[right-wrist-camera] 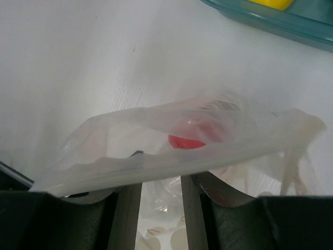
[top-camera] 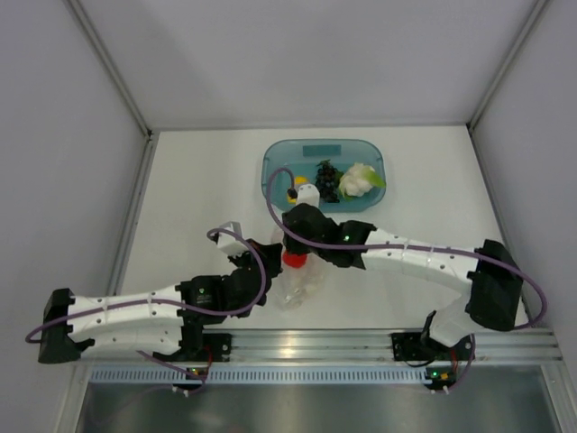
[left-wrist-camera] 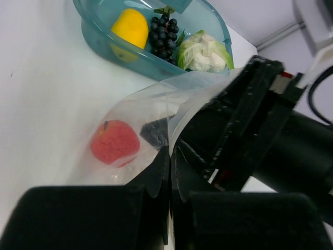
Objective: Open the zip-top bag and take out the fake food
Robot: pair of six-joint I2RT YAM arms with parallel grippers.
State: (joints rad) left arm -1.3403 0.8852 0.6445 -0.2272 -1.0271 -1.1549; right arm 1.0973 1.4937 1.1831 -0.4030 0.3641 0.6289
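Three foods in tray, apple in bag; left fingers pinch it, right fingers narrow.

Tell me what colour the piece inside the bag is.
Red: it is an apple, seen through the clear bag. The left wrist view shows it best.

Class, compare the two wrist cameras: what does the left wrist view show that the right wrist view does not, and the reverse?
Left wrist only: grape bunch and cauliflower in the teal tray. Right wrist only: the zip-top bag edge-on, stretched wide across the frame. Both: the bag, the red apple inside it, the yellow fruit, the tray's rim.
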